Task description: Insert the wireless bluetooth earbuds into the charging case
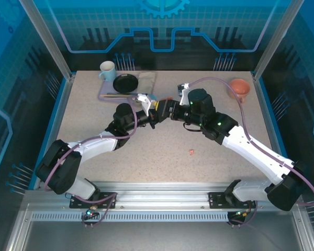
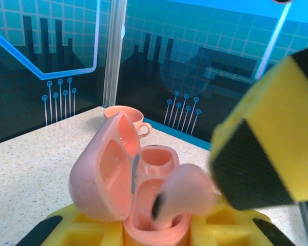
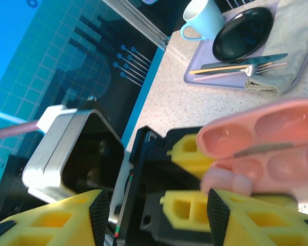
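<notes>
Blue-patterned panels wall in a speckled tabletop (image 1: 146,157), and above its middle the two arms are brought nose to nose. Insertion is the step in hand. The salmon-pink charging case (image 2: 105,177) is clamped in the partly closed left gripper (image 2: 155,237), apparently clear of the table. Its base is gripped between the yellow fingers and its lid is swung wide to the left.

A salmon-pink earbud (image 2: 187,190) is seen partway into the nearer well, tilted, with its dark tip turned down toward the cavity. It is not yet seated flush. The farther well (image 2: 155,160) is seen bare.

The right gripper (image 3: 158,211) is held with its jaws about half apart, and nothing is clamped between them. The black pad of one finger (image 2: 251,169) is set against the earbud or just beside it; contact cannot be confirmed through the blur.

What seems called for next is a short, gentle push along the well's line until the bud drops level, with the case held steady. The bud is glossy, rounded and tiny beside the pebble-like case, so a sideways slip is judged likely if it is nudged off line.

A small pink speck (image 1: 191,152) is seen lying on the table nearer the arm bases. It may be another earbud, but it is too small to tell.
</notes>
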Tool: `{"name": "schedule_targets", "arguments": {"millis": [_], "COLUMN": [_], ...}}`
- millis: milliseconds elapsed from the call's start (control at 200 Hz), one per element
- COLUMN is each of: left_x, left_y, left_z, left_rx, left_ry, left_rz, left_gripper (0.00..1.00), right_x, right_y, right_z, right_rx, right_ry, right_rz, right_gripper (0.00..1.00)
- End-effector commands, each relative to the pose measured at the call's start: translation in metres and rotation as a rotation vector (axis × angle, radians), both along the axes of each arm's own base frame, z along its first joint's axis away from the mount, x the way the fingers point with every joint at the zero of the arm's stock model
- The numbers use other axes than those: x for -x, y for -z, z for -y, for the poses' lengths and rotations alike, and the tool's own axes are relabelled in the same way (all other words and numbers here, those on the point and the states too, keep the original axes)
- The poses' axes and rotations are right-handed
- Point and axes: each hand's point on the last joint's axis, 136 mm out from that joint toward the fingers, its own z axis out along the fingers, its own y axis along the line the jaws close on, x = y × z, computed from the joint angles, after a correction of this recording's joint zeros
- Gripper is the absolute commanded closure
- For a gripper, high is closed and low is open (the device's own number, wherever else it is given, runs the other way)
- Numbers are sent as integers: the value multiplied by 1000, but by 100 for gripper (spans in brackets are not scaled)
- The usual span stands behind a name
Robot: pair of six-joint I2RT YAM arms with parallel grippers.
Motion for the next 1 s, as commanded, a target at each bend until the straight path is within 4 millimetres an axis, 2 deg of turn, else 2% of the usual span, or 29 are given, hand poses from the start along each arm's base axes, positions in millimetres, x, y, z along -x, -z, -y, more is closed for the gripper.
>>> {"name": "schedule_targets", "arguments": {"millis": [0, 145, 295, 495, 595, 715, 845, 990], "left_x": [11, 12, 12, 12, 13, 16, 23, 32], "left_y": [-31, -31, -31, -30, -29, -26, -20, -16], "left_z": [1, 2, 1, 0, -1, -6, -13, -20], "left_rx": [40, 40, 39, 37, 34, 30, 23, 23], "left_ry": [34, 36, 32, 28, 24, 10, -5, -13], "left_rz": [90, 90, 90, 95, 95, 92, 89, 82], "left_gripper": [100, 100, 100, 100, 100, 100, 100, 100], "right_x": [-11, -17, -10, 3, 5, 9, 30, 49], "right_y": [-11, -7, -15, -28, -21, 19, 86, 150], "right_z": [3, 5, 12, 33, 57, 103, 153, 169], "right_rx": [3, 7, -7, -5, 29, 163, 350, 507], "right_ry": [21, 29, 27, 52, 119, 271, 421, 435], "right_rz": [32, 21, 33, 55, 41, -86, -286, -429], "right_gripper": [44, 45, 45, 45, 44, 44, 44, 46]}}
